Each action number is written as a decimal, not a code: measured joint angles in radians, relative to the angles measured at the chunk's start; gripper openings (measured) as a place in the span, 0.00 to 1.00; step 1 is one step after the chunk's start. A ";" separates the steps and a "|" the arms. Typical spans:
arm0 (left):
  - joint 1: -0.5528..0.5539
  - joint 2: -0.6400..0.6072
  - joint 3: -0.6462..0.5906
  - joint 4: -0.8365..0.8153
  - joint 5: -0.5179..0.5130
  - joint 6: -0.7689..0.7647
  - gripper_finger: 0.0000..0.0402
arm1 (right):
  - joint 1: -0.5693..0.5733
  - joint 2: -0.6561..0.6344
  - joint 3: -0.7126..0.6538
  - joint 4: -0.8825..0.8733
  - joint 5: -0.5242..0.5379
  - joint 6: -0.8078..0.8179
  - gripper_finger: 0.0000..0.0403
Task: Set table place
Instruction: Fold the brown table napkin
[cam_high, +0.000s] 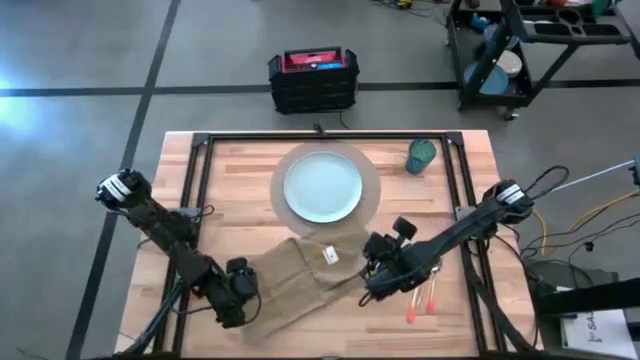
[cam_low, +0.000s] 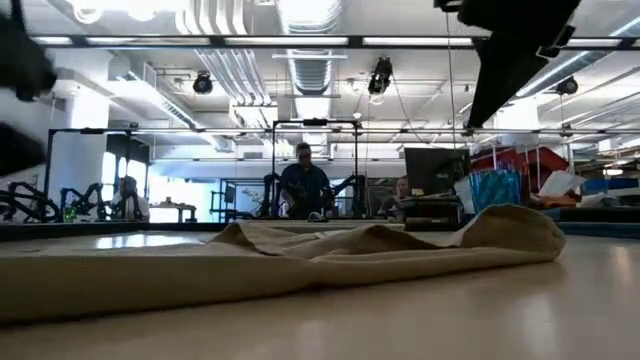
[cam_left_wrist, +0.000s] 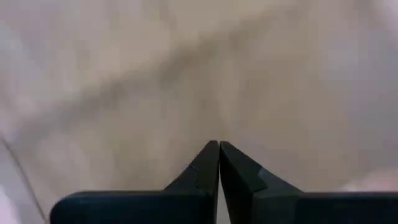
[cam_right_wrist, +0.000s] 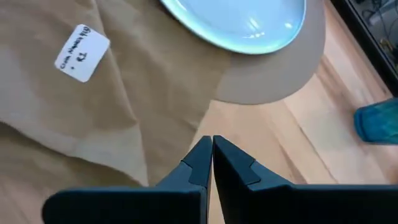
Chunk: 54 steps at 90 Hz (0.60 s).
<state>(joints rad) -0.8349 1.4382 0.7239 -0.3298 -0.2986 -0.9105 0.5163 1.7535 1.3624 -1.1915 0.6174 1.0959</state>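
A tan cloth napkin (cam_high: 295, 278) lies rumpled and flat on the table (cam_high: 230, 170), with a white label (cam_right_wrist: 81, 53) on it. Its far right corner overlaps the round tan mat (cam_high: 372, 200). The mat carries a pale blue plate (cam_high: 322, 186). A teal cup (cam_high: 421, 155) stands at the far right. Fork and knife with orange handles (cam_high: 420, 300) lie near the right front. My left gripper (cam_left_wrist: 218, 144) is shut over the napkin's near left end (cam_high: 243, 308). My right gripper (cam_right_wrist: 211, 140) is shut just above bare wood beside the napkin's right edge. My left gripper points down at the napkin (cam_left_wrist: 186, 74), which fills its wrist view. I cannot tell whether the shut fingertips touch the cloth.
Black frame rails (cam_high: 200, 190) run along the table's left, right and far sides. A black crate (cam_high: 313, 80) sits on the floor beyond the far edge, and a black cart (cam_high: 540, 50) at the far right. People (cam_low: 303, 185) are in the room behind.
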 joint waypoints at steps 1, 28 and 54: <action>0.000 -0.005 0.006 0.002 -0.014 0.005 0.00 | 0.000 0.000 0.000 0.000 0.000 0.002 0.00; 0.008 0.004 0.072 0.282 0.039 0.162 0.00 | -0.004 0.001 0.000 0.000 0.003 -0.019 0.00; 0.024 0.191 0.051 0.277 0.164 0.024 0.00 | -0.004 0.001 0.000 0.004 0.010 -0.022 0.00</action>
<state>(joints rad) -0.8104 1.6289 0.7750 -0.0525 -0.1349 -0.8868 0.5121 1.7542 1.3624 -1.1872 0.6277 1.0740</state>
